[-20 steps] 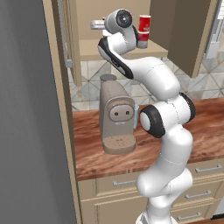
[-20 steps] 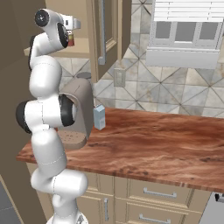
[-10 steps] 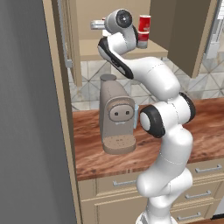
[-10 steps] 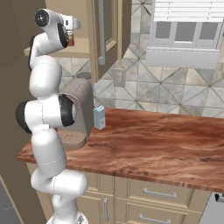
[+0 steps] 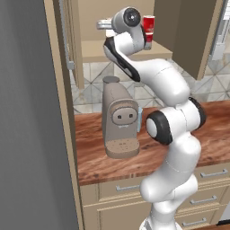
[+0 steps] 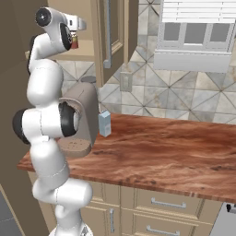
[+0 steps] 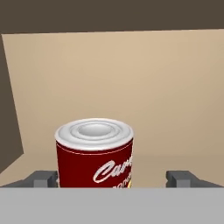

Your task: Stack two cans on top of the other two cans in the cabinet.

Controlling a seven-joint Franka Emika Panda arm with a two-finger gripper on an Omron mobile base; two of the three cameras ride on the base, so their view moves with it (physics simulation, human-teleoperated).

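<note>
We've got the pincer (image 7: 112, 178) spread wide open inside the cabinet (image 5: 112, 49), fingers (image 7: 41, 178) either side of the dark red can (image 7: 94, 153) without touching it.

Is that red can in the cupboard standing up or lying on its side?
Upright. The hand view shows the can with its round silver lid facing up and its label reading level, standing in the cabinet.
</note>
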